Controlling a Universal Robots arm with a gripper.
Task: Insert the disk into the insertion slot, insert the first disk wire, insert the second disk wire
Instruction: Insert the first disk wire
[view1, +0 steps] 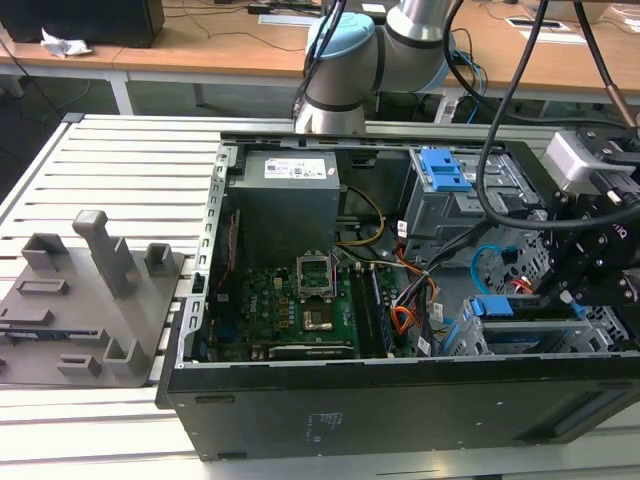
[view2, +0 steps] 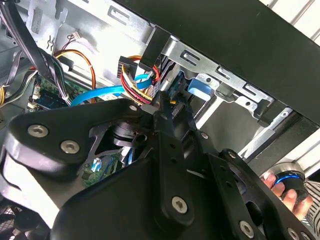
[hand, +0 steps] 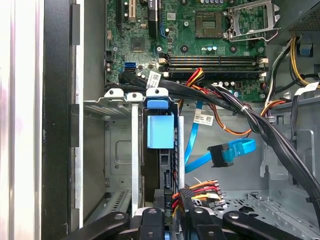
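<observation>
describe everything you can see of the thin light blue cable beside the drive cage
The second disk wire is a thin, flat, light-blue cable, glossy like plastic. In the first wrist view one stretch runs beside the insertion slot, then it bends back and curls in a loop to a black connector with a blue tip. That end looks unplugged, hanging free over the grey case floor. The orange and black wire bundle crosses close by; whether they touch, I cannot tell.
</observation>
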